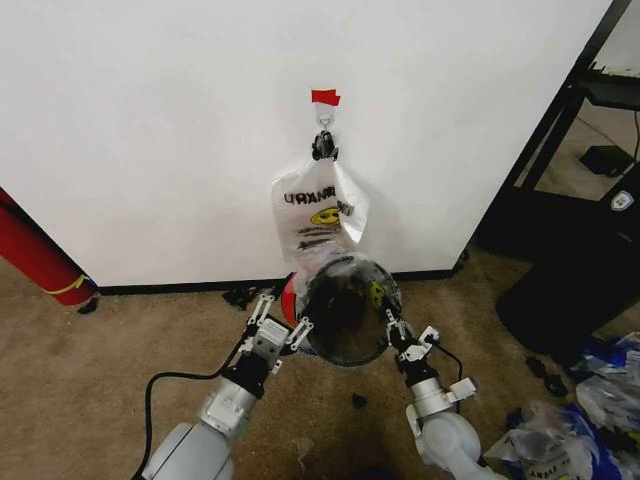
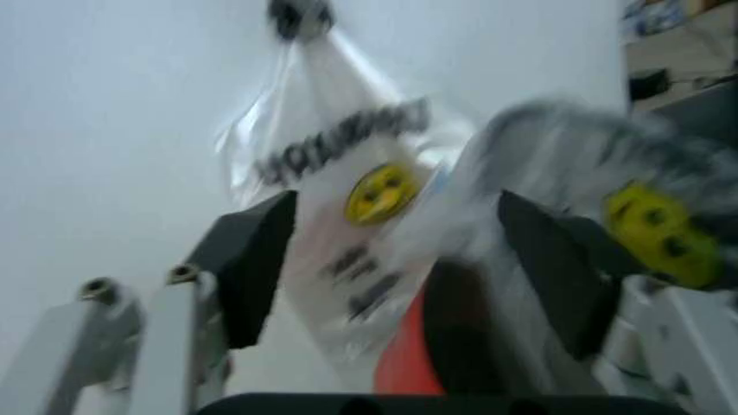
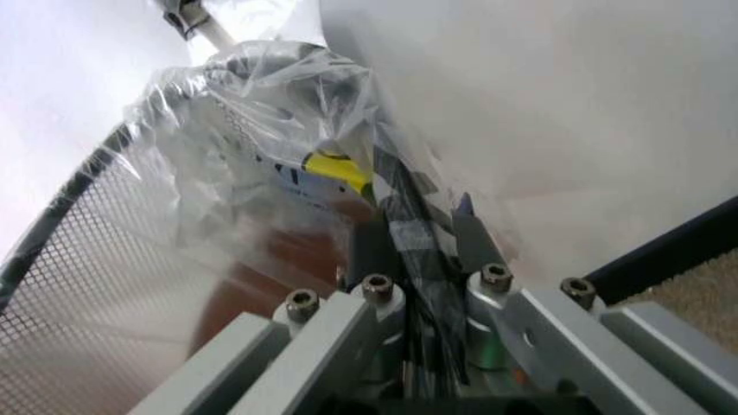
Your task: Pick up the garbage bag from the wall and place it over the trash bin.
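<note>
1. Two bags: one, with mirror-reversed print [image 1: 322, 213], hangs from the hook [image 1: 324, 118] on the wall [image 1: 150, 130]; the garbage bag [image 1: 350, 275] is draped over the trash bin [image 1: 345, 315].
2. One trash bin, against the wall.
3. My left gripper [image 1: 283, 322] is beside the bin, fingers spread.
4. My right gripper [image 3: 417, 246] is pinching garbage bag plastic at the bin's rim.

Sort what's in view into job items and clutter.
Job: garbage bag draped on the trash bin; wall with hook; right end effector clamped on the bag; left end effector open by the bin.
Clutter: second hanging bag, red cylinder, bag pile.
</note>
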